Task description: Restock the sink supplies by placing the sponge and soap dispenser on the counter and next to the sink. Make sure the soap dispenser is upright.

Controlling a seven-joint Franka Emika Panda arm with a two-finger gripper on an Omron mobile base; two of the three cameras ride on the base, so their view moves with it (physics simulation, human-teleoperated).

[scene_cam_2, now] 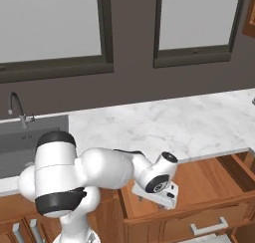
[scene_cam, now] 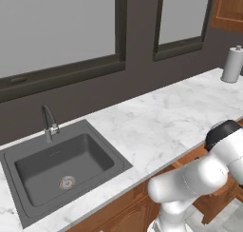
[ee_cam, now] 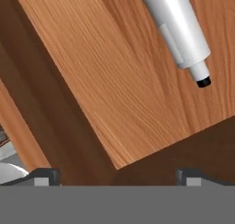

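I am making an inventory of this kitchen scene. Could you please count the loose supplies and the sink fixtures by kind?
White paper towel roll on the counter: 1
Pale grey soap dispenser lying in the open wooden drawer: 1
Dark grey recessed sink: 1
Slim metal faucet: 1
Total: 4
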